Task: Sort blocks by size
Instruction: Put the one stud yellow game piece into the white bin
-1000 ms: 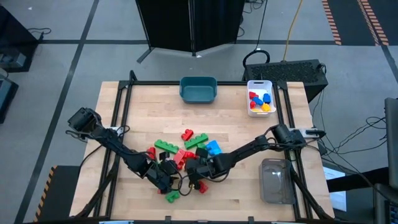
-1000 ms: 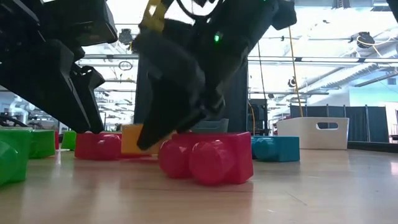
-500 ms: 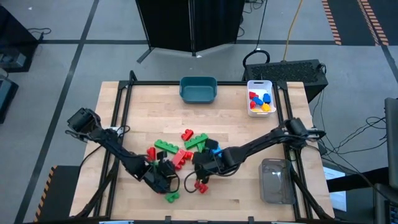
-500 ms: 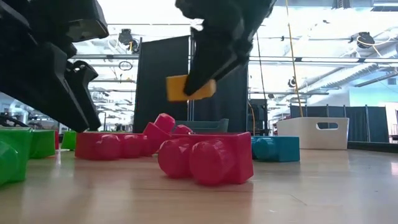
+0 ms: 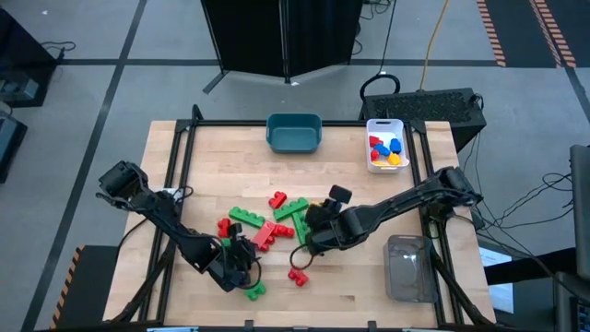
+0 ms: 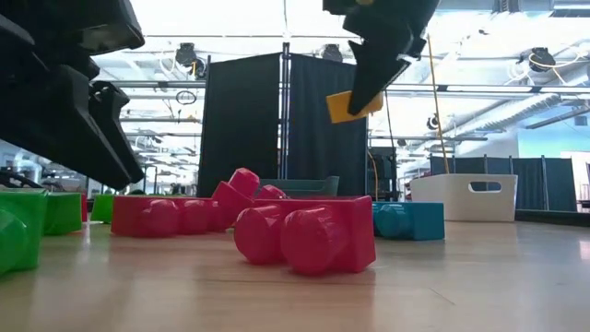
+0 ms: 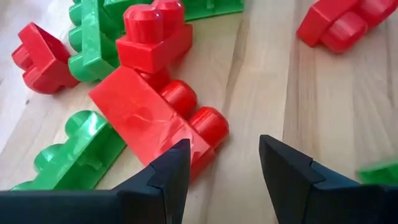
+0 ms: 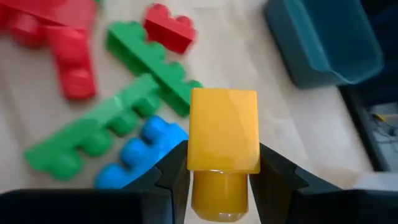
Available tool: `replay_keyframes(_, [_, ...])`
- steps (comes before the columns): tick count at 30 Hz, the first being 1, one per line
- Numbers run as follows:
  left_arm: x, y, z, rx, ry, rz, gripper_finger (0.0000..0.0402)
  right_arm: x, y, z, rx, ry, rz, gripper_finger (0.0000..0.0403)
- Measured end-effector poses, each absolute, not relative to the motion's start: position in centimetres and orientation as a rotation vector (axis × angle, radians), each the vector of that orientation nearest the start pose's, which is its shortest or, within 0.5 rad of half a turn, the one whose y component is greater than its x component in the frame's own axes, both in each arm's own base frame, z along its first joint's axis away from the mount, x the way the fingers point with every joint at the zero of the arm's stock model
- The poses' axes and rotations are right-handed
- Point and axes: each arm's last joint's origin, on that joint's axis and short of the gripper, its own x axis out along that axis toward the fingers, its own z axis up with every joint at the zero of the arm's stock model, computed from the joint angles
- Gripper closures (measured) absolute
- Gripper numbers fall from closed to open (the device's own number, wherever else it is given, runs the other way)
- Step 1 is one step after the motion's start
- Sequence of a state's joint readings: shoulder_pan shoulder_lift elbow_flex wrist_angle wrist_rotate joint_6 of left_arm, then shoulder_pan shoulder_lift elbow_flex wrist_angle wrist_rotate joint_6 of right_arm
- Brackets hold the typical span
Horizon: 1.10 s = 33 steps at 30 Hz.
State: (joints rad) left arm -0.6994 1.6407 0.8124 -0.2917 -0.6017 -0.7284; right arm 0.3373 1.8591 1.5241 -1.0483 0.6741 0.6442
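My right gripper (image 8: pixel 224 177) is shut on a short yellow block (image 8: pixel 222 134) and holds it in the air over the pile of blocks; in the low view the yellow block (image 6: pixel 355 104) hangs high above the table. The pile (image 5: pixel 277 219) of red, green and blue blocks lies on the table's middle. My left gripper (image 7: pixel 224 165) is open and empty, low over the table at the pile's near left side (image 5: pixel 238 263), just in front of a long red block (image 7: pixel 155 121). A red block (image 5: pixel 297 275) and a green block (image 5: pixel 254 291) lie apart near the front edge. My right gripper pinches the yellow block by its two opposite sides (image 8: pixel 194 149) between its two fingers. The fingers slant down from above. The block is lifted clear of the table and sits tilted, its stud (image 8: pixel 219 194) toward the wrist.
A teal bin (image 5: pixel 294 132) stands at the far edge. A white bin (image 5: pixel 386 148) with red, blue and yellow blocks stands at the far right. A clear bin (image 5: pixel 410 267) stands at the near right. Bare wood lies between the pile and the bins.
My right gripper has risen from the table with the yellow block and gone toward the far right. The block, which was low among the red blocks, is now lifted clear and high above them.
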Motion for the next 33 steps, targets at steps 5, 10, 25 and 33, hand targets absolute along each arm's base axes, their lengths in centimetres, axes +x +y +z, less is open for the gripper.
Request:
replay_keyframes(5, [23.1, -17.1, 14.5, 0.016, 0.836, 0.255, 0.0226, 32.9, 8.0, 24.4, -0.107, 1.074, -0.697, 0.0279])
replay_keyframes(10, [22.7, -16.5, 15.6, 0.04, 0.809, 0.293, 0.0226, 29.6, 4.8, 24.2, -0.04, 1.072, -0.779, 0.0279])
replay_keyframes(25, [24.2, -10.2, 19.6, 0.121, 0.755, 0.437, 0.0226, 19.6, -3.4, 23.3, 0.17, 0.949, -0.936, 0.0278])
replay_keyframes(33, [26.7, -3.9, 19.8, 0.128, 0.837, 0.447, 0.0226, 17.4, -7.7, 23.1, 0.213, 0.974, -1.112, 0.0277])
